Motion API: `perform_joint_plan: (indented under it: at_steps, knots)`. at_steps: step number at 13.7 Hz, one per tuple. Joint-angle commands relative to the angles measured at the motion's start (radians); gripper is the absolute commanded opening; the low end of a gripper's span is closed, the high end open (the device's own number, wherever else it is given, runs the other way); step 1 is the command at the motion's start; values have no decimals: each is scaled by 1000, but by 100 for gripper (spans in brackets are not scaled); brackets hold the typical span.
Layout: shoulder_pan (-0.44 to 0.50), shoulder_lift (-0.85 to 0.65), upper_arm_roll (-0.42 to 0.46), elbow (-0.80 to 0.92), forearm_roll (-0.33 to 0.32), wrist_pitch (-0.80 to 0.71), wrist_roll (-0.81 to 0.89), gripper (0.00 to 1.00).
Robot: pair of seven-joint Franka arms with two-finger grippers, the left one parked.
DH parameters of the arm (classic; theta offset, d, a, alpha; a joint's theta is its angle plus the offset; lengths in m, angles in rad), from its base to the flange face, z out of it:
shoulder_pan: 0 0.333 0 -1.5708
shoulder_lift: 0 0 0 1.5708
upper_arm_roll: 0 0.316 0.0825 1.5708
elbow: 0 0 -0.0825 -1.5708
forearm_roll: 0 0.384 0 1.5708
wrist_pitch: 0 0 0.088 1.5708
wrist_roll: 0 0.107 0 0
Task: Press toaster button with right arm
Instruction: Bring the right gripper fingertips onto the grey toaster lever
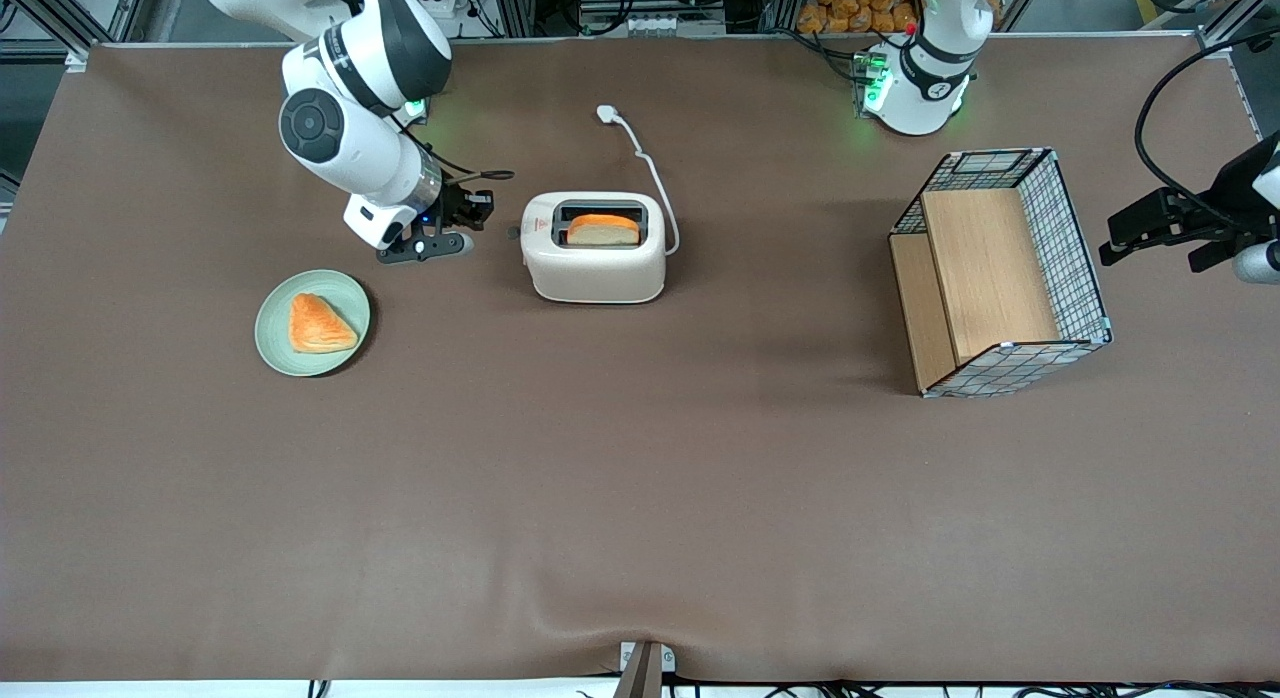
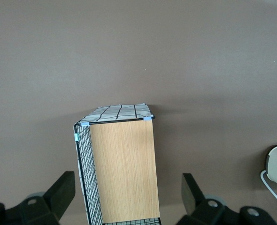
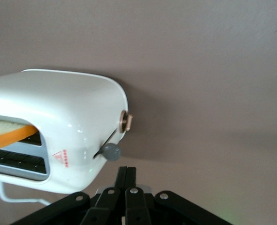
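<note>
End effector (image 3: 126,176) sits fingers closed together, gripping nothing, just beside toaster button (image 3: 111,152); we see bread (image 1: 603,230) in toaster (image 1: 596,248).

A small red triangle sign is seen on the top face of the toaster (image 3: 58,126), beside the slot, with a short line of red marks printed under it. These marks are too small to be read. In the front view the same red mark is made out only as a faint speck on the toaster's top. No other text, brand, number or label can be read on anything on the desk (image 1: 640,498).
</note>
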State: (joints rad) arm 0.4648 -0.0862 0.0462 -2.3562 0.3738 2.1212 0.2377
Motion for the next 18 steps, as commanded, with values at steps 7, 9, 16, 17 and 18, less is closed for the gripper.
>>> perform_joint_plan:
  at_steps: [7,9,16,17,18]
  knots:
    - [38,49,-3,-55,103,114,8,0]
    - [38,66,-3,-55,131,134,6,0]
    - [40,62,-3,-58,166,138,2,0]
    - [40,56,-3,-72,166,144,-3,0]
    - [40,54,0,-81,166,160,-8,0]
